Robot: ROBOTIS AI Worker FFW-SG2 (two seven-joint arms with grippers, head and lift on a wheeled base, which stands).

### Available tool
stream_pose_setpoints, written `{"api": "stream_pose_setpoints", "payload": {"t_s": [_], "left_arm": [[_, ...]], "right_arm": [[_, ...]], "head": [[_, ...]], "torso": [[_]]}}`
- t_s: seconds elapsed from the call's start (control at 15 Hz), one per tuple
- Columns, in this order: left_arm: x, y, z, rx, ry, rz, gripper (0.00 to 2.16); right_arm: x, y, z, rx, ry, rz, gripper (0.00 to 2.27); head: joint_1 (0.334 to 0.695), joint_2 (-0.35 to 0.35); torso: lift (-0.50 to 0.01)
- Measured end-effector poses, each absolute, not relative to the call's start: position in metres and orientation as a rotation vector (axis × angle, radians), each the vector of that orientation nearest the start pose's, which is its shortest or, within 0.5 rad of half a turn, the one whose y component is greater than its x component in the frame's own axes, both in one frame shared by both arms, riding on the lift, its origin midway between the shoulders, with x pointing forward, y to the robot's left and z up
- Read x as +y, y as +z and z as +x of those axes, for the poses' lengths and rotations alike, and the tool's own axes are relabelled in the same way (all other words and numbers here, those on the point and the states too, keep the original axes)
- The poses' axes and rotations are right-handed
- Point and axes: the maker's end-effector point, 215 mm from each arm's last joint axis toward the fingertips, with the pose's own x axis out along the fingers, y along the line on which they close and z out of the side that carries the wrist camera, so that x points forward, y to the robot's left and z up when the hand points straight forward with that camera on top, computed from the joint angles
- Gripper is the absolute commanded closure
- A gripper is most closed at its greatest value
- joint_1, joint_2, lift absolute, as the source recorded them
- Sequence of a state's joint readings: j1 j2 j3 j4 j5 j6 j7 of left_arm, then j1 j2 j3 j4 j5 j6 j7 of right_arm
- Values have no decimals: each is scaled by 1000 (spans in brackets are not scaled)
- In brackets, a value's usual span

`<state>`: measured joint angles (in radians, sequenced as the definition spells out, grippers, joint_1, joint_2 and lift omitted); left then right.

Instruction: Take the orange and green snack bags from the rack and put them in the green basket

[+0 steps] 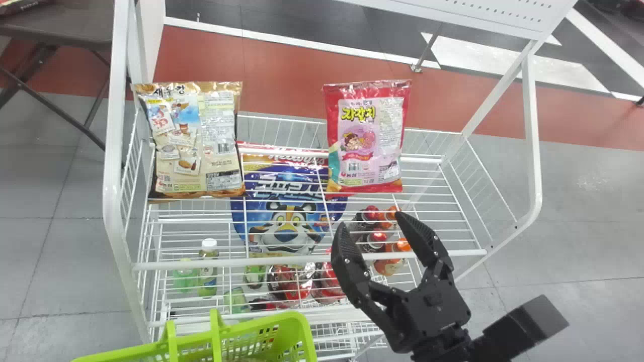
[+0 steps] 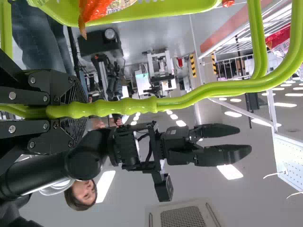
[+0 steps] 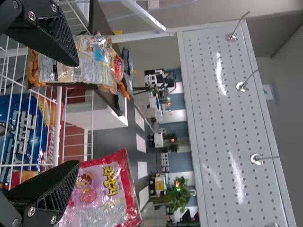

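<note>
My right gripper stands open over the rack's front right, nothing between its fingers. Farther back on the upper shelf, a gold-orange snack bag stands upright at left and a red-pink bag at right. The right wrist view has the open right gripper, the gold-orange bag and the red-pink bag. The green basket is at the head view's bottom edge. In the left wrist view my left gripper is shut on the basket's handle; an orange package lies in the basket.
The white wire rack has side frames and a perforated panel above its back. Through the wires show a blue cereal bag and, lower down, several bottles. A dark table stands at back left.
</note>
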<state>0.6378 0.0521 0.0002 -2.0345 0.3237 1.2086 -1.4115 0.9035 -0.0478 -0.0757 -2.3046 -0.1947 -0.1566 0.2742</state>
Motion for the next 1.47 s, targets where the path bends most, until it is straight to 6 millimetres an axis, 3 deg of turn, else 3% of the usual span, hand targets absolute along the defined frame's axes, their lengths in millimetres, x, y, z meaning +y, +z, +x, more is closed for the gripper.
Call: {"api": "stream_pose_setpoints", "payload": {"t_s": [1.47], "left_arm": [[-2, -411, 117, 988, -1331, -1201, 2145]], "right_arm": [[-225, -283, 320, -69, 171, 47, 90]], "head": [[695, -350]], "torso": [[0]]}}
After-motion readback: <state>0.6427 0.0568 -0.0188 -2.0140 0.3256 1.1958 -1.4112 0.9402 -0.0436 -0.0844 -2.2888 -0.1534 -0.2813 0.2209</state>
